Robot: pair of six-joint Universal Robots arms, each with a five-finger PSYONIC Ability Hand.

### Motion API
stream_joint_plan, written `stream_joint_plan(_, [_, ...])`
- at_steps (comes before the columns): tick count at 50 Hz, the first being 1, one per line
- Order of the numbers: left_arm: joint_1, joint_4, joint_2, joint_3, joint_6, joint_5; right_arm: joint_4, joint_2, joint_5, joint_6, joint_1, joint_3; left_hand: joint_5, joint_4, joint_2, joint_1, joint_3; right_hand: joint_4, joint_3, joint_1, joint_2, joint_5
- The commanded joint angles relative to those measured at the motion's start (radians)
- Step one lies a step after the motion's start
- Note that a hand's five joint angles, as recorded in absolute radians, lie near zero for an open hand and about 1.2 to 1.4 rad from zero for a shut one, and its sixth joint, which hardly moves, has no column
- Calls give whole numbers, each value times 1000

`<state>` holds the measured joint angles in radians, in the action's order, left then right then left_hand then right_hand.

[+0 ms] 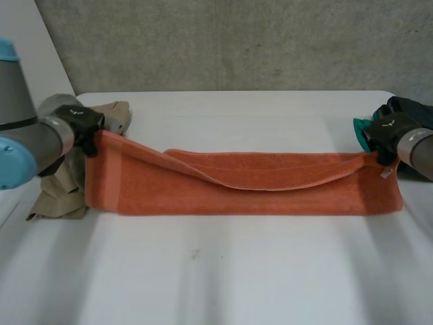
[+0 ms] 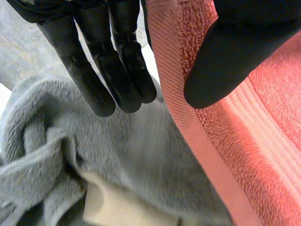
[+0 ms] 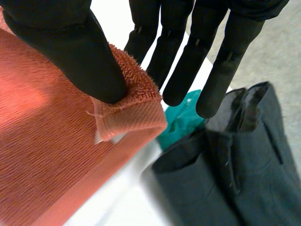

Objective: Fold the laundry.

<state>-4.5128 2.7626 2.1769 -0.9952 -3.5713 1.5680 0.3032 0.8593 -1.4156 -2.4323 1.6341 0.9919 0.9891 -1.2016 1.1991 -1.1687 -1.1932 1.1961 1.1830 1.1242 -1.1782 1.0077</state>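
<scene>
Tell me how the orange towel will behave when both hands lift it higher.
Likely floppy: pinched at its far corners by the left hand and right hand, the orange towel sags in the middle between them. Probably not slippery: its looped pile looks rough and grippy. It seems light, since a thumb pinch raises each corner.
</scene>
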Motion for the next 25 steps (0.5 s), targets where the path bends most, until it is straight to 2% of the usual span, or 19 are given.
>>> stream_joint_plan(1, [63, -8, 144, 205, 9, 113, -87, -80, -66, 10, 47, -73, 233, -195, 197, -228, -203, 200, 213, 272, -218, 214])
stream_joint_plan(8, [93, -28, 247, 320, -34, 182, -127, -154, -121, 33, 78, -145, 233, -195, 197, -228, -203, 200, 213, 272, -218, 214])
stream_joint_plan(12, [110, -31, 277, 348, -60, 208, -150, -175, -158, 35, 92, -182, -314, 352, -350, 319, 344, -362, -349, -291, 345, -349])
stream_joint_plan(13, [113, -28, 281, 352, -69, 224, -165, -177, -175, 32, 95, -190, -636, 674, -671, 641, 665, -617, -604, -545, 599, -603])
stream_joint_plan(17, [129, -15, 271, 353, -93, 262, -176, -168, -197, 19, 110, -190, -989, 1027, -1025, 994, 1019, -938, -925, -866, 920, -924])
stream_joint_plan(20, [141, -2, 255, 342, -113, 270, -167, -148, -192, 9, 113, -177, -989, 1027, -1025, 994, 1019, -1004, -991, -932, 986, -990])
stream_joint_plan(25, [149, 41, 187, 265, -149, 248, -116, -85, -120, -14, 109, -118, -989, 1027, -1025, 994, 1019, -1021, -1008, -950, 1004, -1008])
